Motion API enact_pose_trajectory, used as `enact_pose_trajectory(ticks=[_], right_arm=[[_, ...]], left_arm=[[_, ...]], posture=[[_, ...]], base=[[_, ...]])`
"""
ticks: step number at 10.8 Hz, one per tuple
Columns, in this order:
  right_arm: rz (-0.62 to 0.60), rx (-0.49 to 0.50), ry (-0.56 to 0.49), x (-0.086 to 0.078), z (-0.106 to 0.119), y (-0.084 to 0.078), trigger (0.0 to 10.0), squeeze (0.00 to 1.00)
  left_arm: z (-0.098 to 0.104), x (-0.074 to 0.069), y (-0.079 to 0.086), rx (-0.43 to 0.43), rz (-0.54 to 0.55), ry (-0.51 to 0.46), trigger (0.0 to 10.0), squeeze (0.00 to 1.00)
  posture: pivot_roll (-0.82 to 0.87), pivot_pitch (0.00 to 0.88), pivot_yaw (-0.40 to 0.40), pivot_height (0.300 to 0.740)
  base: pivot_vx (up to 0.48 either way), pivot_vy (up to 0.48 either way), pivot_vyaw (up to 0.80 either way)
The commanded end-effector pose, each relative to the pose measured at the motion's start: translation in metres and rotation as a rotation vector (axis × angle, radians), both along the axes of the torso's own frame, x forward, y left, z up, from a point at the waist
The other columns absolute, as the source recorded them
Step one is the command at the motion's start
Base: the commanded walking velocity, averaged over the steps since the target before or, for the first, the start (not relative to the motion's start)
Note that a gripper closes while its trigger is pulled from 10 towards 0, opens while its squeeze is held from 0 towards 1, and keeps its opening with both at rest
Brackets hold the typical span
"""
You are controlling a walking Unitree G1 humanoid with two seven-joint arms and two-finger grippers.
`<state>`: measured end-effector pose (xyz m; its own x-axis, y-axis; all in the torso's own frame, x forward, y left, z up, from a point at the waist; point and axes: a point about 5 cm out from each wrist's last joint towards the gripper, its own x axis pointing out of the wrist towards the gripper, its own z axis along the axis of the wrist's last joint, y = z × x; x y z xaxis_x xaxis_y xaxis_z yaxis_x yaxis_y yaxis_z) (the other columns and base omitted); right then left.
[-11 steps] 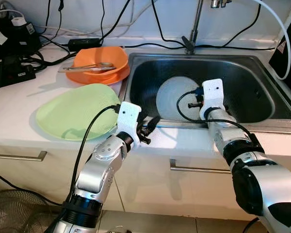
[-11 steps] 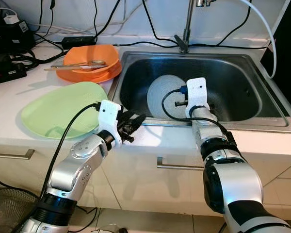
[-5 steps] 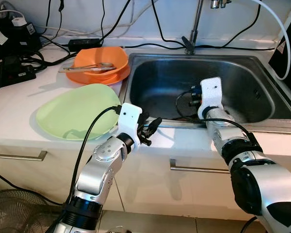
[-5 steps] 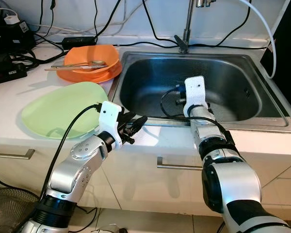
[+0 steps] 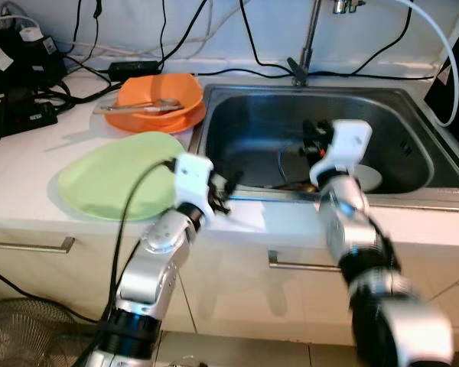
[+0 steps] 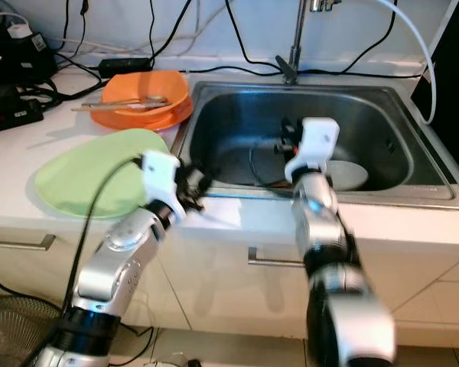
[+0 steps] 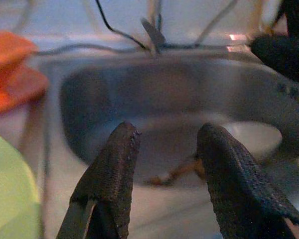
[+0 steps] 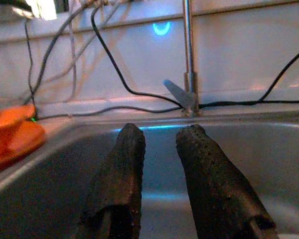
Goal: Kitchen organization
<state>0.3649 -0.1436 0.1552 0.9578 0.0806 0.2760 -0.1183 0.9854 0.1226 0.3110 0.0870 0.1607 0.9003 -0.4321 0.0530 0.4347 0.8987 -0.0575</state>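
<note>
A white plate [image 5: 365, 180] lies low in the steel sink [image 5: 398, 115], toward its right side, and it shows in the left wrist view [image 7: 251, 137] too. My right gripper [image 5: 312, 138] hangs over the middle of the sink, above and left of the plate; its fingers [image 8: 122, 169] are open with nothing between them. My left gripper [image 5: 226, 186] hovers at the counter's front edge by the sink's left corner, open and empty. Left of it a light green plate [image 5: 111, 176] lies flat on the counter. An orange bowl [image 5: 159, 93] with metal utensils stands on an orange plate behind it.
The tap [image 5: 306, 46] rises behind the sink. Black cables and power adapters [image 5: 19, 65] crowd the counter's back left. A thin brownish thing [image 7: 172, 173] lies in the sink by its front wall. Cabinet handles [image 5: 30, 245] run below the counter.
The white plate, seen at the sink's middle a second ago, now lies further right. My right gripper has risen and tilted back. The left gripper has edged left.
</note>
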Motion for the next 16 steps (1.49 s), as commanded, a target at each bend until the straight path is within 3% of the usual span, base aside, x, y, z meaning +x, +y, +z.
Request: enact_pose_trajectory(ticks=[1,4,6,7,9,11,14,16], right_arm=[[0.034,0.024,-0.022,-0.006,0.001,0.003,10.0,0.00],[0.090,0.070,0.043,-0.023,-0.016,0.019,10.0,0.00],[0.134,0.079,0.058,-0.025,-0.014,0.032,10.0,0.00],[0.148,0.092,0.064,-0.024,-0.012,0.037,10.0,0.00],[0.176,0.091,0.073,-0.023,-0.010,0.042,10.0,0.00],[0.186,0.085,0.083,-0.023,-0.009,0.043,10.0,0.00],[0.184,0.082,0.089,-0.024,-0.010,0.041,10.0,0.00],[0.180,0.075,0.093,-0.023,-0.009,0.039,10.0,0.00]], left_arm=[[0.014,0.004,0.005,-0.013,0.035,-0.055,10.0,0.00],[0.038,0.008,0.035,-0.028,0.155,-0.123,10.0,0.00],[0.054,0.010,0.090,0.013,0.339,-0.120,10.0,0.00],[0.059,0.004,0.127,0.052,0.467,-0.116,10.0,0.00],[0.057,-0.009,0.168,0.119,0.591,-0.079,10.0,0.00],[0.051,-0.023,0.214,0.200,0.782,0.052,10.0,0.00],[0.030,-0.035,0.238,0.183,0.923,0.212,10.0,0.00],[0.010,-0.034,0.231,0.057,0.875,0.336,10.0,0.00]], posture=[[0.12,0.000,0.044,0.740],[0.13,0.000,0.046,0.740],[0.15,0.000,0.046,0.740],[0.16,0.000,0.045,0.740],[0.18,0.000,0.039,0.740],[0.18,0.000,0.036,0.740],[0.17,0.000,0.042,0.740],[0.17,0.000,0.039,0.740]], base=[[0.000,0.000,0.00],[0.000,0.000,0.00],[0.000,0.000,0.00],[0.000,0.000,0.00],[0.000,0.000,0.00],[0.000,0.000,0.00],[0.000,0.000,0.00],[0.000,0.000,0.00]])
